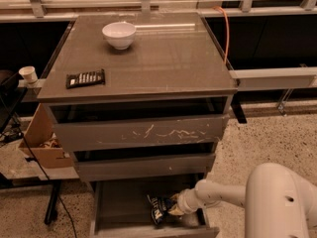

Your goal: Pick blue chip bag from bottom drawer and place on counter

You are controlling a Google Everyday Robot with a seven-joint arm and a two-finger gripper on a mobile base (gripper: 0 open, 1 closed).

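— What colour is the tabletop?
— Glossy grey-brown. At eleven o'clock on it sits a white bowl, at nine a black packet with white stripes.
— And the drawers?
— Grey. The upper drawer front has white scratches; the bottom drawer has a plain dark grey floor.
— Inside it?
— The blue chip bag, dark blue with white lettering. The jaws, at five o'clock of the view, in that drawer and shut on the bag, are cream-white like the arm.
— Anything else?
— An orange cable at one o'clock, a brown cardboard box at eight, and a speckled beige floor.
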